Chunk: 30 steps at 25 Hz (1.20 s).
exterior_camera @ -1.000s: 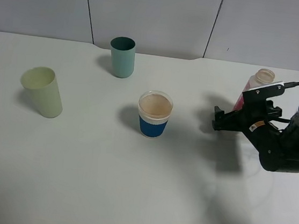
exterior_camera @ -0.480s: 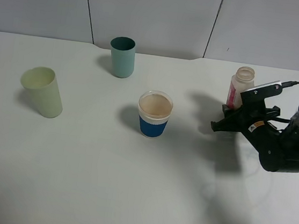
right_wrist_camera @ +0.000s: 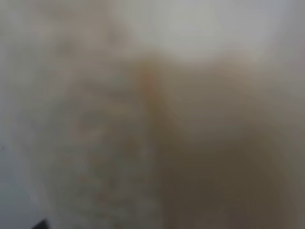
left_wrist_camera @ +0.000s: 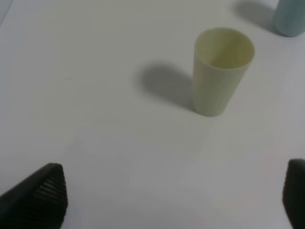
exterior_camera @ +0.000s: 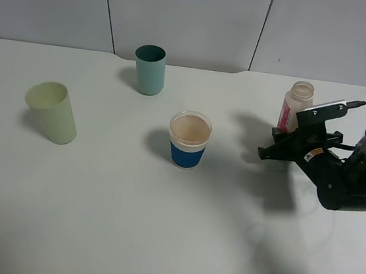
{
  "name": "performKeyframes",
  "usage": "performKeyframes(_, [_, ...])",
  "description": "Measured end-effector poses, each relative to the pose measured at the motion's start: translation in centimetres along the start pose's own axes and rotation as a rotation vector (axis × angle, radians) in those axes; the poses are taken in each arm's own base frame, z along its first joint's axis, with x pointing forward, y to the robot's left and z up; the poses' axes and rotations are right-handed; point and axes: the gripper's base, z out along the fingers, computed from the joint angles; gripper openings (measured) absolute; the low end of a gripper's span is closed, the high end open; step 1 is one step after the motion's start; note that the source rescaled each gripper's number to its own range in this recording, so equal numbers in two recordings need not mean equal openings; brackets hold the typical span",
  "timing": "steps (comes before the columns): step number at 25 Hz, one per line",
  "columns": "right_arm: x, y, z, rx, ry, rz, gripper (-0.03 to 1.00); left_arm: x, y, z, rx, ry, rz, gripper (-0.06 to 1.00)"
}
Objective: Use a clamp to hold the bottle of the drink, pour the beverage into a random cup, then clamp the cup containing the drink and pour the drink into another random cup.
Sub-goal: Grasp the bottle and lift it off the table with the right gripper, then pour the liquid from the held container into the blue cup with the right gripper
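Overhead, your right end effector [exterior_camera: 265,152] is closed on the upright bottle [exterior_camera: 297,100] at the right of the table [exterior_camera: 158,240]. The blue-banded cup [exterior_camera: 187,152] holds the beige drink [exterior_camera: 190,128], and the teal cup [exterior_camera: 149,70] stands behind it. Left wrist: your left end effector [left_wrist_camera: 174,198] gapes empty, facing a pale green cup [left_wrist_camera: 222,71]. Right wrist: only beige blur.

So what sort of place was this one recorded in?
Likely a robot lab bench: a plain white table, a blank panelled wall behind, and a black robot arm beside the bottle.
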Motion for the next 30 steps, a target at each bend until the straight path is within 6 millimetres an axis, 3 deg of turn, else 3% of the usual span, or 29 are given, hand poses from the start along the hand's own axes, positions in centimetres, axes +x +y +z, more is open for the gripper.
performKeyframes(10, [-0.3,0.1,-0.1,-0.024,0.001,0.105,0.02,0.0,0.0,0.0,0.000,0.000,0.000,0.67])
performKeyframes(12, [-1.7,-0.1,-0.3,-0.041,-0.046,0.118,0.02,0.0,0.0,0.0,0.000,0.000,0.000,0.67])
performKeyframes(30, [-6.2,-0.7,-1.5,-0.101,-0.214,0.126,0.02,0.0,0.0,0.0,0.000,0.000,0.000,0.67])
